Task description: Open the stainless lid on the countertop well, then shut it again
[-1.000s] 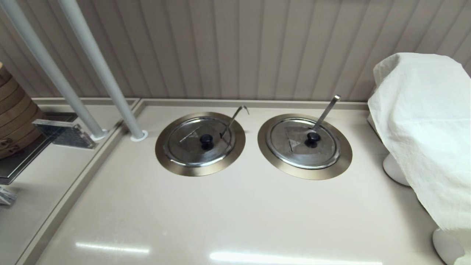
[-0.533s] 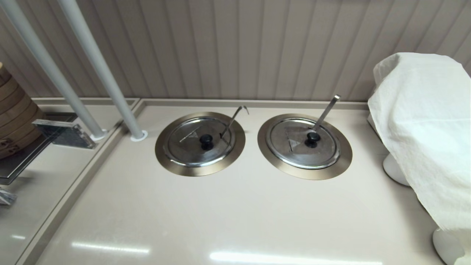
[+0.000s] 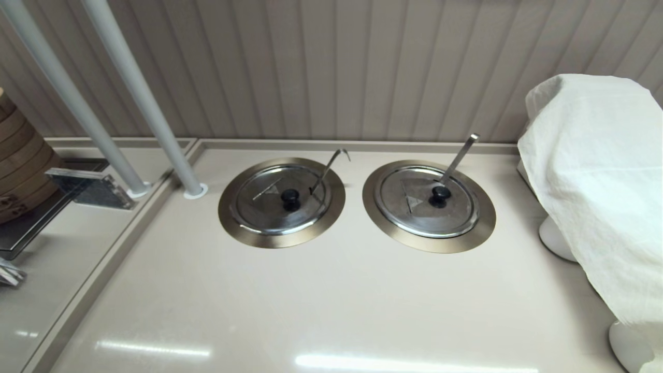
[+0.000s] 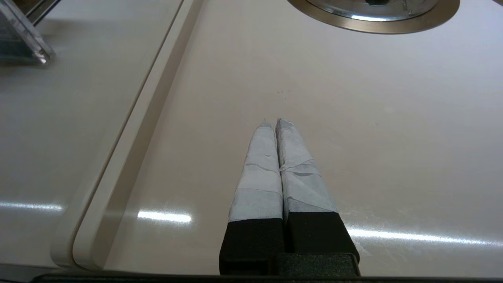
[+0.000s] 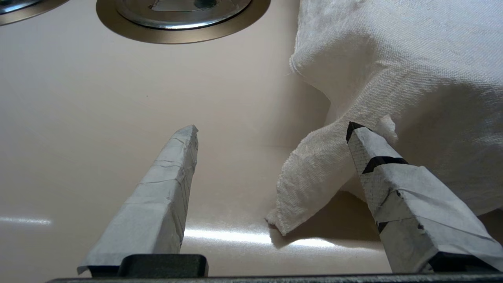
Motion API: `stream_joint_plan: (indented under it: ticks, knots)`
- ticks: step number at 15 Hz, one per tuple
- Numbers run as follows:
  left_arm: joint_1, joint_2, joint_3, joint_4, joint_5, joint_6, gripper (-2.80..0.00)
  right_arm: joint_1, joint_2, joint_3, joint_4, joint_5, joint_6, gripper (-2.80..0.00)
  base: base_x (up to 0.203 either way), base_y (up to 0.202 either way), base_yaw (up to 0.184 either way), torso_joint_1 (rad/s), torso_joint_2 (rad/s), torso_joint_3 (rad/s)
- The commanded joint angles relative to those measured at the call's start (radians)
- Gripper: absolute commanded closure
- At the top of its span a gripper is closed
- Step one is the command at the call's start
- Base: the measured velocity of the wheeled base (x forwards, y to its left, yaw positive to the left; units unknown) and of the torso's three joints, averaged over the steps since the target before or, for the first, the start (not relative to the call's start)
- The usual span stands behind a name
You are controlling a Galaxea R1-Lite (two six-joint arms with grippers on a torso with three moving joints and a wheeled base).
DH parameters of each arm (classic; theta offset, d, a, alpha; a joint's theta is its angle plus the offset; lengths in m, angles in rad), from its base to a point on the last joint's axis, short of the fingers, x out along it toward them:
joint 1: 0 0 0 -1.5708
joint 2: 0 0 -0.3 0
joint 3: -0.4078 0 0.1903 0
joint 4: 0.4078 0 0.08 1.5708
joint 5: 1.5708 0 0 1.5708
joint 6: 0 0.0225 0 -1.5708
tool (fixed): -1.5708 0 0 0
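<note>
The stainless lid [image 3: 269, 204], with its black knob [image 3: 290, 197], lies flat in the countertop well [image 3: 230, 220] at the counter's left centre. A thin hook-ended wire handle [image 3: 331, 163] rises through the lid's edge. Neither gripper shows in the head view. In the left wrist view my left gripper [image 4: 274, 122] hovers shut and empty over bare counter, well short of the well's bronze ring [image 4: 373, 26]. In the right wrist view my right gripper [image 5: 273, 129] stands open with nothing in it, close to a white cloth [image 5: 393, 70].
The twin lid [image 3: 414, 207] with a straight flat handle [image 3: 460, 155] sits to the right in its own ring [image 5: 180, 36]. The white cloth [image 3: 595, 181] drapes something at the far right. Two grey poles [image 3: 140, 103] and a raised ridge [image 3: 129, 238] bound the left, beyond it a bamboo steamer [image 3: 15, 155].
</note>
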Motion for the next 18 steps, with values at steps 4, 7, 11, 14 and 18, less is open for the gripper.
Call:
stream_joint_plan:
  ticks: [4, 7, 11, 14, 18]
  knots:
    - [0.000, 0.002, 0.002, -0.001, 0.001, -0.006, 0.00, 0.000, 0.000, 0.000, 0.000, 0.000, 0.001, -2.80, 0.000, 0.000, 0.000, 0.000, 0.00, 0.000]
    - [0.001, 0.003, 0.002, -0.001, 0.002, -0.007, 0.00, 0.000, 0.000, 0.000, 0.000, -0.006, 0.006, -2.80, 0.000, 0.000, 0.000, 0.000, 0.00, 0.000]
    - [0.001, 0.003, 0.002, -0.001, 0.001, -0.007, 0.00, 0.000, 0.000, 0.000, 0.000, -0.008, 0.008, -2.80, 0.000, 0.000, 0.000, 0.000, 0.00, 0.000]
    - [0.000, 0.003, 0.002, -0.001, 0.001, -0.007, 0.00, 0.000, 0.000, 0.000, 0.000, -0.007, 0.006, -2.80, 0.000, 0.000, 0.000, 0.000, 0.00, 0.000]
    - [0.000, 0.003, 0.002, -0.001, 0.002, -0.007, 0.00, 0.000, 0.000, 0.000, 0.000, -0.009, 0.006, -2.80, 0.000, 0.000, 0.000, 0.000, 0.00, 0.000]
